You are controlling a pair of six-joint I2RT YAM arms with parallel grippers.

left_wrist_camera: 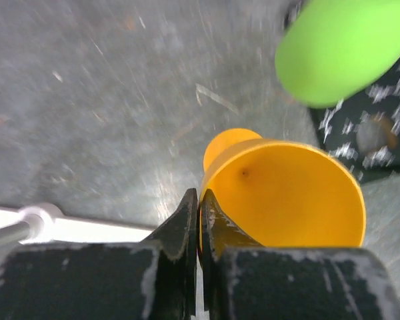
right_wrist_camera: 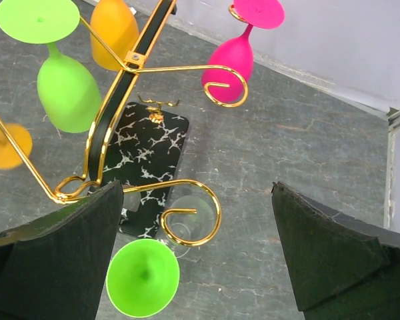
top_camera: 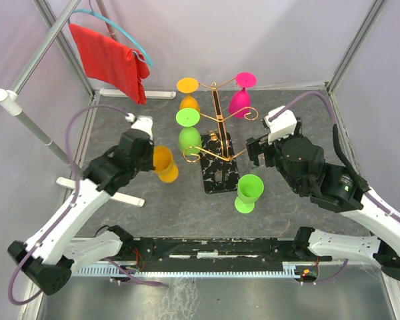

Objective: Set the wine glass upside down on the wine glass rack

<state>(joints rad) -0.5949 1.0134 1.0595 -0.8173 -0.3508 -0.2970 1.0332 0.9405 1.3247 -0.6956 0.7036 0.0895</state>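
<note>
The gold wire wine glass rack [top_camera: 217,127] stands on its black white-veined base [top_camera: 221,172] mid-table. An orange glass [top_camera: 188,93], a green glass [top_camera: 189,132] and a pink glass [top_camera: 241,95] hang upside down from its arms. My left gripper [top_camera: 150,157] is shut on the rim of another orange wine glass [top_camera: 165,164], left of the rack; in the left wrist view the jaws [left_wrist_camera: 199,207] pinch the rim of that glass [left_wrist_camera: 287,193]. A green glass [top_camera: 248,192] stands on the table by the base. My right gripper [right_wrist_camera: 197,190] is open and empty above it.
A red cloth [top_camera: 110,60] hangs on a blue hanger at the back left. A white bar [top_camera: 120,197] lies on the table under the left arm. A free scroll arm [right_wrist_camera: 193,213] of the rack curls between the right fingers. Frame poles stand at the corners.
</note>
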